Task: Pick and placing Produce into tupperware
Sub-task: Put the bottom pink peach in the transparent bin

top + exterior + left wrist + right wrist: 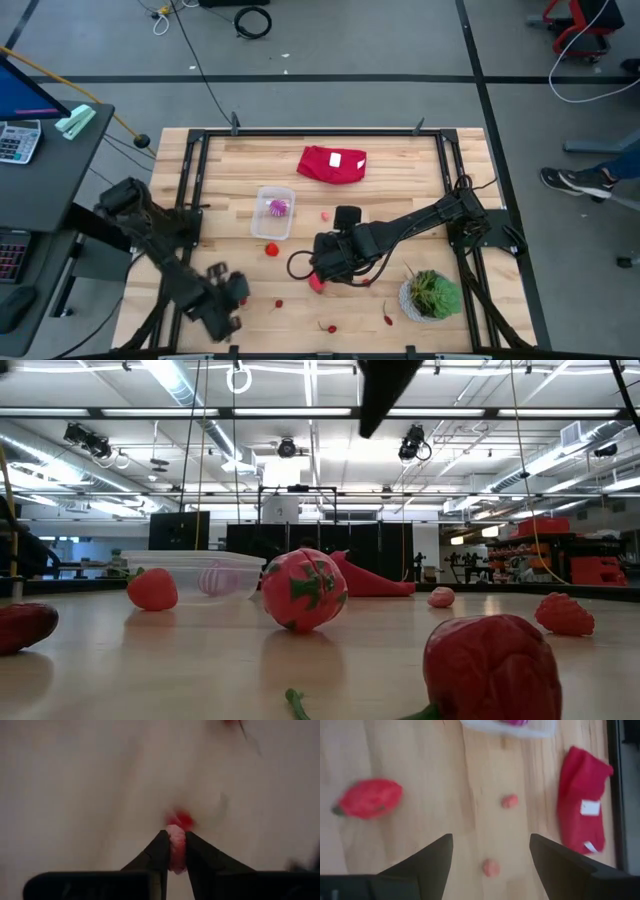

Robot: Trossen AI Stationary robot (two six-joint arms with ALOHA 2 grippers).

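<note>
Pink piece: a small pink-red piece of produce (175, 851) sat pinched between my left claw's (175, 851) fingers (159, 851), lifted off the bench (400, 180).
Left arm: I reached along the bench's left front, claw (222, 300) near the front edge.
Right claw: mine (322, 268) stood spread wide and empty, well above mid-bench, arm stretched in from the right.
Tupperware: the clear tub (274, 212) sat left of centre, a purple piece (277, 207) inside.
Loose produce: red pieces (272, 250) lay scattered across the front half.
Red cloth: (333, 164) lay folded near the back.
</note>
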